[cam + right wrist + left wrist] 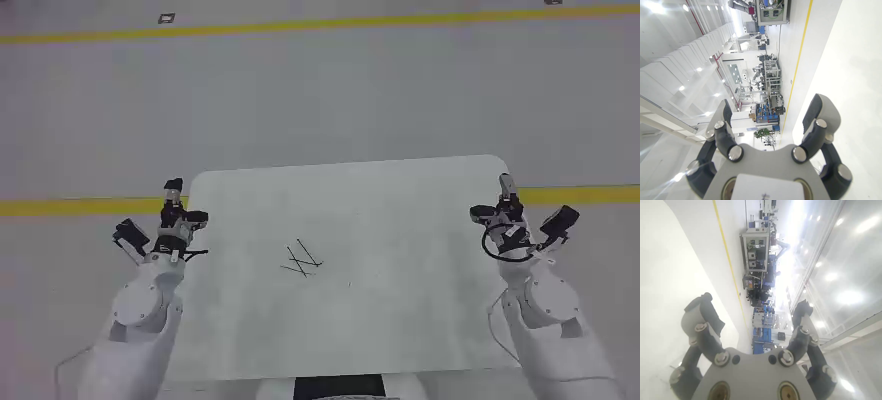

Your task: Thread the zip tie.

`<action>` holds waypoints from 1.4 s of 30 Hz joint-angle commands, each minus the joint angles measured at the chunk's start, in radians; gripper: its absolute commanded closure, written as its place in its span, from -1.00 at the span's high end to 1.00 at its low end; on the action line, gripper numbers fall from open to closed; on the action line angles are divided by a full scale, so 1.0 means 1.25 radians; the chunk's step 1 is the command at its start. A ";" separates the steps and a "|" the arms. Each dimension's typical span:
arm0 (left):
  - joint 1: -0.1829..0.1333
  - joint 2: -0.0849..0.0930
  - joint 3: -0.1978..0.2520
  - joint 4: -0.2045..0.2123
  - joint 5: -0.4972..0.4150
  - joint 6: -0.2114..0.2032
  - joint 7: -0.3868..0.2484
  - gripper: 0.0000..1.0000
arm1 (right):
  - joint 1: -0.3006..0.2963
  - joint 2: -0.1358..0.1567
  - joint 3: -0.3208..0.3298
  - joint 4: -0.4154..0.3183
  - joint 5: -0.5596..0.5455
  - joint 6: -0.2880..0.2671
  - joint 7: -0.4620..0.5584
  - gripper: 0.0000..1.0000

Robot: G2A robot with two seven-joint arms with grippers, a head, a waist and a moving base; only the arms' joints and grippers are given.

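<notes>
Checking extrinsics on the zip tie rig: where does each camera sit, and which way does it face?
Top view: above the arms, looking down at the table, zip ties mid-table; both arms show at its side edges.
Left wrist view: on the left wrist, looking past the left gripper, fingers open, along the table edge into the hall.
Right wrist view: on the right wrist, past the right gripper, fingers open, likewise.
Shared: both wrist views catch the table and a yellow floor line.
</notes>
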 commanded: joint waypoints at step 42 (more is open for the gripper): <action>0.000 0.000 0.000 0.000 0.000 0.000 0.000 1.00 | 0.017 0.017 -0.081 -0.009 -0.371 -0.268 0.301 1.00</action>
